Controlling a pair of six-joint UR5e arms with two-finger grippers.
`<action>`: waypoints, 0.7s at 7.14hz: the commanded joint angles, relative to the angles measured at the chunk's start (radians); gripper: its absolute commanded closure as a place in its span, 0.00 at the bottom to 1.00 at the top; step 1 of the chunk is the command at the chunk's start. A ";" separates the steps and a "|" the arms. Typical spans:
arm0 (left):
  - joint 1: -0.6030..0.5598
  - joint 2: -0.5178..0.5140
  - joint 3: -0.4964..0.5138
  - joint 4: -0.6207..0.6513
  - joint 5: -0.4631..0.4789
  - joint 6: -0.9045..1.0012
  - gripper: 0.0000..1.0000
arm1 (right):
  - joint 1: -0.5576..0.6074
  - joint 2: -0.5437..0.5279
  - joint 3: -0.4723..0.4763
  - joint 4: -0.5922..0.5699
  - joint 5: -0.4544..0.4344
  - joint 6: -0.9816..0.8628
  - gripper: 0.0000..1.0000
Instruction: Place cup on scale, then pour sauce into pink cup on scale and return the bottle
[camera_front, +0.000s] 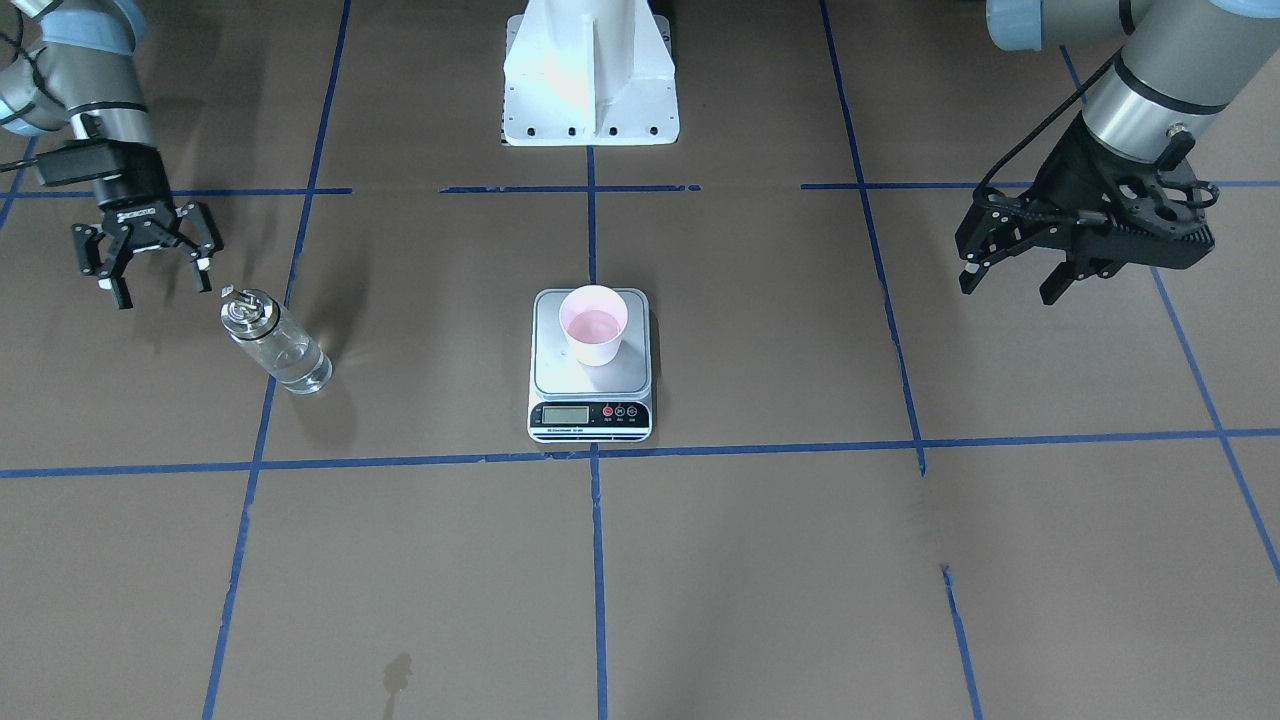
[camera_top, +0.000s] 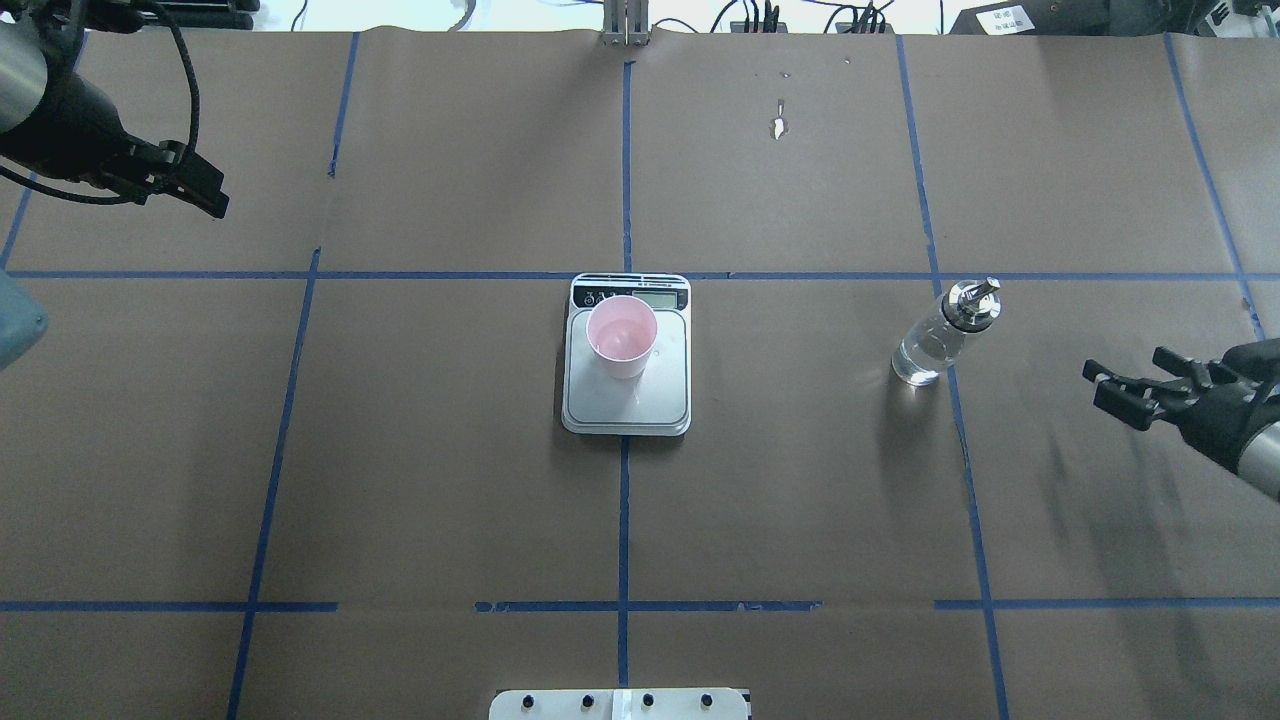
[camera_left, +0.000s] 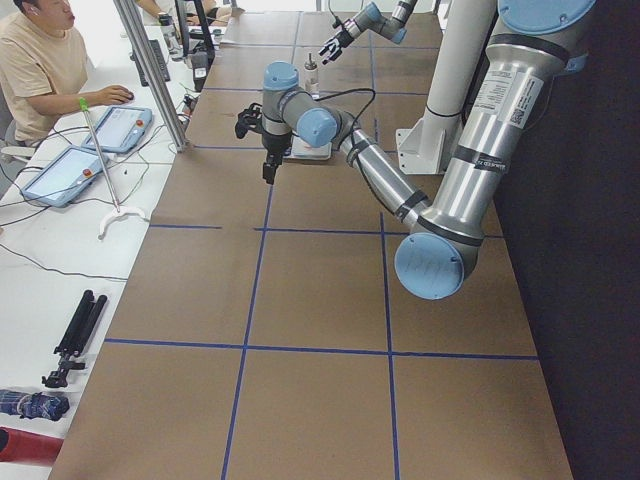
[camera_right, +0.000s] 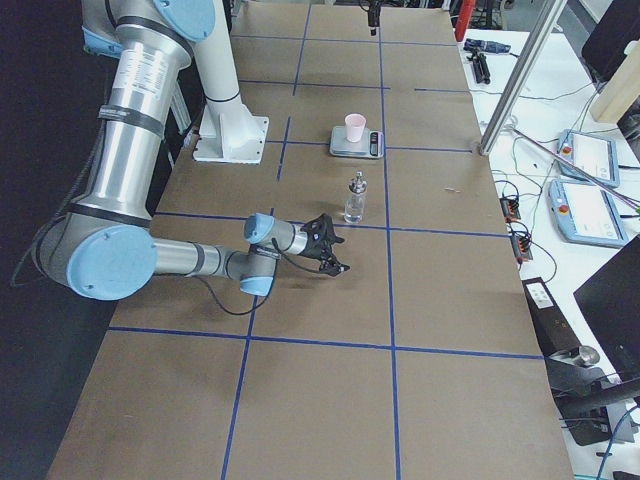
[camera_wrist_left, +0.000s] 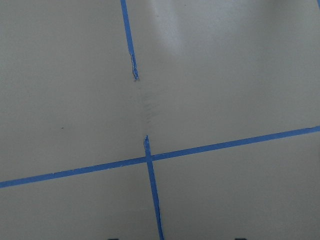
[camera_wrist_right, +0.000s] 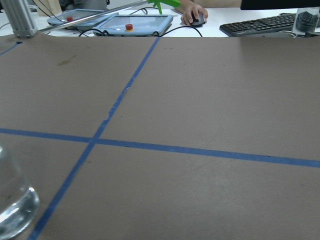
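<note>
The pink cup (camera_front: 593, 325) stands upright on the scale (camera_front: 590, 402) at the table's middle; both also show in the overhead view, the cup (camera_top: 622, 337) on the scale (camera_top: 626, 408). The clear glass bottle (camera_front: 273, 340) with its metal spout stands on the table, clear liquid inside, and shows overhead (camera_top: 940, 335) too. My right gripper (camera_front: 158, 278) is open and empty, a short way behind and beside the bottle, not touching it. The bottle's base shows at the lower left of the right wrist view (camera_wrist_right: 12, 202). My left gripper (camera_front: 1005, 290) is open and empty, far off on the other side.
Blue tape lines (camera_top: 624, 500) divide the brown table into squares. The robot's white base (camera_front: 590, 75) stands behind the scale. Operators' tablets and a keyboard (camera_wrist_right: 260, 22) lie beyond the table's edge opposite the base.
</note>
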 joint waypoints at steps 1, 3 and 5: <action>-0.057 0.009 0.041 -0.003 0.000 0.131 0.18 | 0.490 0.240 -0.233 -0.141 0.587 -0.256 0.00; -0.177 0.016 0.122 -0.004 -0.006 0.324 0.18 | 0.648 0.345 -0.285 -0.377 0.773 -0.393 0.00; -0.315 0.016 0.259 -0.022 -0.038 0.540 0.18 | 0.752 0.432 -0.282 -0.682 0.917 -0.561 0.00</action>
